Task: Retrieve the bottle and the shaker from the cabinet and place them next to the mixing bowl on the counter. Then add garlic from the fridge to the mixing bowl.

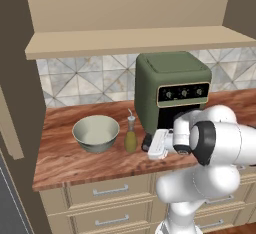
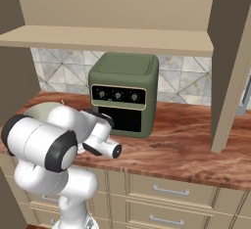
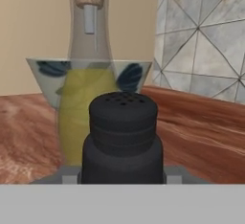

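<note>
The mixing bowl point(image 1: 96, 133), pale green-grey, stands on the wooden counter point(image 1: 65, 163) at the left. Just right of it stands the bottle point(image 1: 131, 135), holding yellow oil and stopped with a cork. My gripper point(image 1: 149, 145) reaches in from the right, low over the counter, shut on the black shaker point(image 1: 146, 142) close beside the bottle. In the hand view the shaker point(image 3: 123, 137), with its holed top, fills the lower middle. The bottle point(image 3: 88, 98) rises right behind it, with the bowl point(image 3: 40, 72) farther back. The garlic is out of view.
A green countertop oven point(image 1: 172, 90) point(image 2: 125, 93) stands against the tiled wall just behind and to the right of the shaker. A shelf point(image 1: 135, 40) runs overhead. Drawers point(image 1: 107, 192) sit below the counter's front edge. A cabinet side panel point(image 2: 228, 76) stands at the right.
</note>
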Robot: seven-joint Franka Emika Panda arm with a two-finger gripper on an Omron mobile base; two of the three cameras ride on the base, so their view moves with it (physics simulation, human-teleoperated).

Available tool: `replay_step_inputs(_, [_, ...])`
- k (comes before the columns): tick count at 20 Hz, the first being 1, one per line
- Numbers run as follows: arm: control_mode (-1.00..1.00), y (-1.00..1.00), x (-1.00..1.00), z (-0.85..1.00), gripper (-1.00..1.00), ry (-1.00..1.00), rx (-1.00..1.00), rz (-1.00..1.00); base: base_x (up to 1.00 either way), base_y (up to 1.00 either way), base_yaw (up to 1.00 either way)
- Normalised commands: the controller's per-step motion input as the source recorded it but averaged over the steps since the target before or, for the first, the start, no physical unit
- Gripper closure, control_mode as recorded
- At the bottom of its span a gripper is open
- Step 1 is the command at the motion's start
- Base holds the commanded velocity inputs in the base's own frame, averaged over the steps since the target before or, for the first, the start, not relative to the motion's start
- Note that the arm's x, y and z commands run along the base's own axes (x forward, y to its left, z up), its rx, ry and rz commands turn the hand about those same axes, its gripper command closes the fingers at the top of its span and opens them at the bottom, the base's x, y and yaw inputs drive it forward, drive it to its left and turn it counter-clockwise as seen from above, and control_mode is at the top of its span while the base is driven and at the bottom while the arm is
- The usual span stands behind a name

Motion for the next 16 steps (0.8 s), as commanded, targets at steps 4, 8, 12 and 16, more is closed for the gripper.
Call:
replay_step_inputs(4, [-1.0, 0.0, -0.11, 0.0, -1.0, 0.0, 0.0, -0.01, 0.0, 0.0, 0.0])
replay_step_inputs(8, [-1.0, 0.0, -0.21, 0.0, -1.0, -0.01, 0.0, -0.01, 0.0, 0.0, 0.0])
replay_step_inputs(12, [-1.0, -0.06, -0.34, 0.02, -1.0, -0.01, 0.0, -0.04, 0.0, 0.0, 0.0])
replay_step_inputs(16, [-1.0, -0.23, -0.52, 0.24, -1.0, 0.0, 0.0, -0.11, 0.0, 0.0, 0.0])
